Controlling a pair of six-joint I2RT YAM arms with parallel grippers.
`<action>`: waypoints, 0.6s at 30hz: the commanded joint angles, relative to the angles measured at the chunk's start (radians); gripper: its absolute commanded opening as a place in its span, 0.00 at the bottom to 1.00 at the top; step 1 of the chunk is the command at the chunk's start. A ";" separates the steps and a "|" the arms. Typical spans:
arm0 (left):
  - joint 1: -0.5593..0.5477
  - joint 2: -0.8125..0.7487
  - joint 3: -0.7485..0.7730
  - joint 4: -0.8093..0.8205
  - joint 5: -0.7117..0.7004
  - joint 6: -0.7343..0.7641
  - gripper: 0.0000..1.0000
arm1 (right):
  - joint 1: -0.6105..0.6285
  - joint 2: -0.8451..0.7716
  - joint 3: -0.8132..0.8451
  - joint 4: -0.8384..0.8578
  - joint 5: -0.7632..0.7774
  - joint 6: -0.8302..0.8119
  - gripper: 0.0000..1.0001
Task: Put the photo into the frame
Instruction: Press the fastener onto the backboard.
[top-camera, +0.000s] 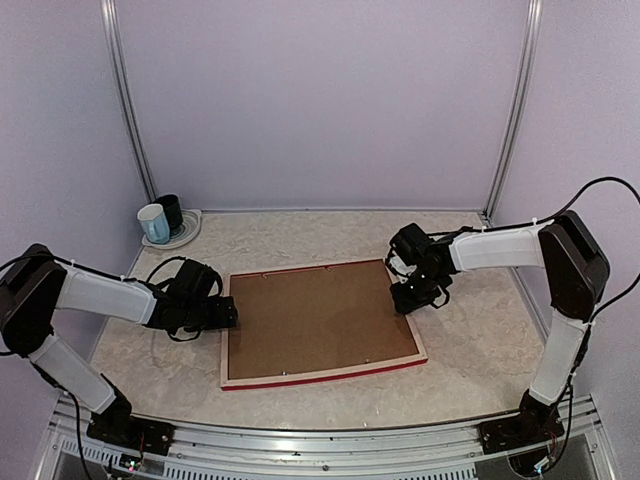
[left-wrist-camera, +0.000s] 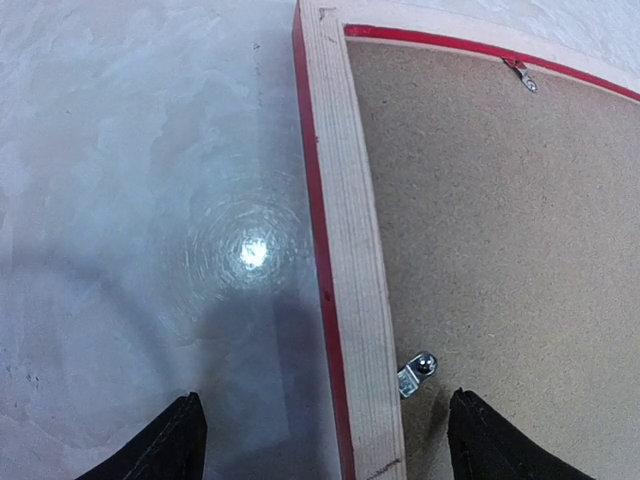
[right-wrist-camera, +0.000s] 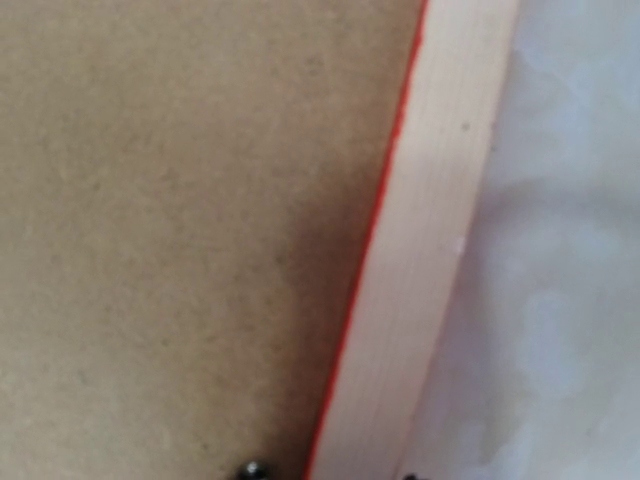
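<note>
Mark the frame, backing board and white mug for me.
frame (left-wrist-camera: 350, 260), left wrist view, pale wood rail.
backing board (top-camera: 315, 318), top external view, its centre.
white mug (top-camera: 153, 224), top external view, its side.

The frame (left-wrist-camera: 352, 250) is seen as pale, grained bare wood with a red painted edge. The backing board (left-wrist-camera: 500, 230) is shown as matt, rough brown fibreboard, its clip (left-wrist-camera: 415, 372) as shiny metal, the worktop (left-wrist-camera: 130, 200) as glossy, marbled.
</note>
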 joint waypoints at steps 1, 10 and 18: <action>0.004 -0.003 0.016 -0.021 -0.017 0.008 0.82 | 0.006 0.048 -0.035 -0.162 0.001 -0.028 0.34; 0.011 0.005 0.016 -0.020 -0.023 0.006 0.79 | 0.007 0.038 -0.032 -0.184 0.000 -0.037 0.27; 0.014 0.011 0.018 -0.015 -0.017 0.007 0.79 | 0.006 0.048 -0.037 -0.187 0.003 -0.041 0.18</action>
